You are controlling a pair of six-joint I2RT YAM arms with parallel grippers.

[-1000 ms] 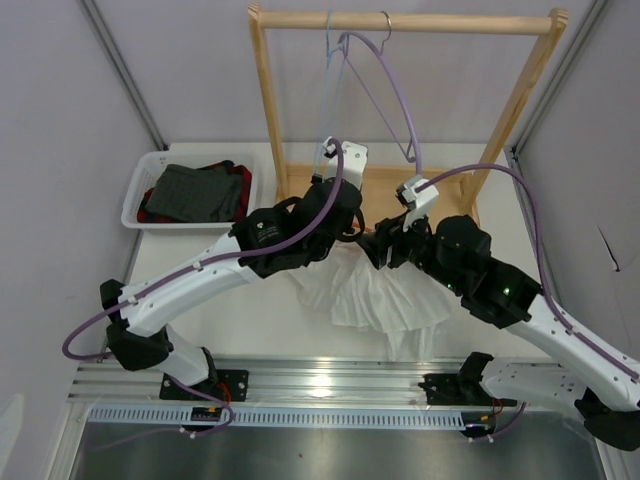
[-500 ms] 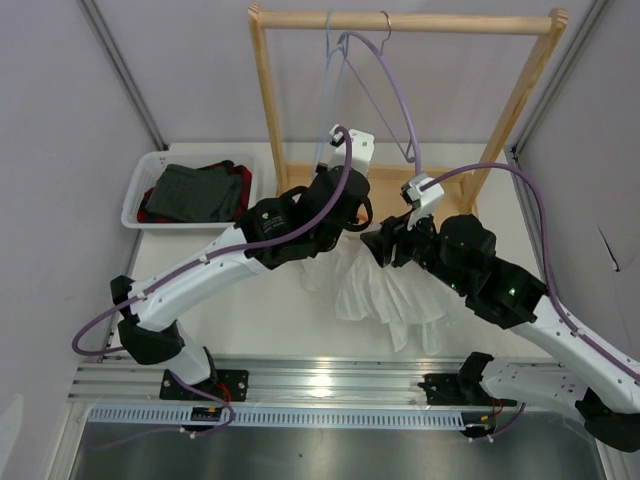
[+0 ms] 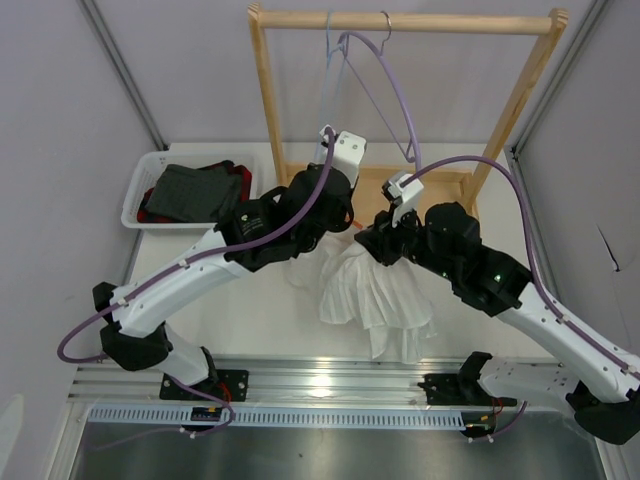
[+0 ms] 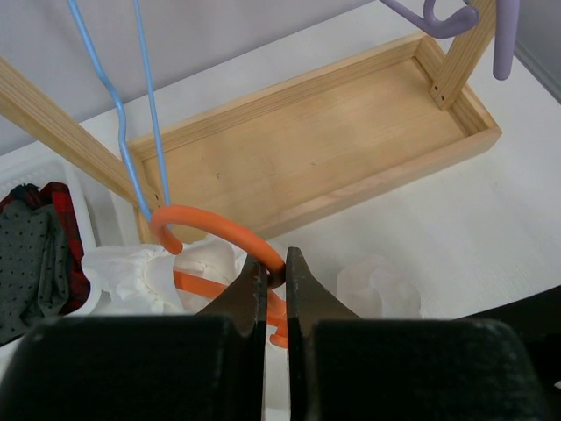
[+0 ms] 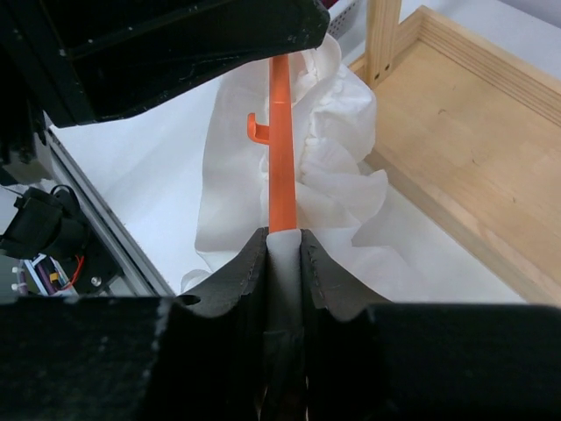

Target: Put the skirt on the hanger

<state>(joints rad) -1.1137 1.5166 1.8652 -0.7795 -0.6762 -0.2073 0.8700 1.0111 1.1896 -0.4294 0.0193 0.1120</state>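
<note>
Your left gripper point(image 4: 275, 267) pinches the orange hanger point(image 4: 215, 224) just below its hook. Your right gripper point(image 5: 283, 241) clamps skirt point(image 3: 375, 295) fabric against the hanger's bar. Compared with one second ago, both arms have barely moved, and the skirt still hangs gathered between them.

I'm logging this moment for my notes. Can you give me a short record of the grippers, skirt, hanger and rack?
left gripper: shut on the hanger, at its hook
right gripper: shut on the skirt, where it covers the hanger's arm
skirt: white, bunched, draped below the hanger
rack: lilac hanger and blue hanger on its rail
</note>
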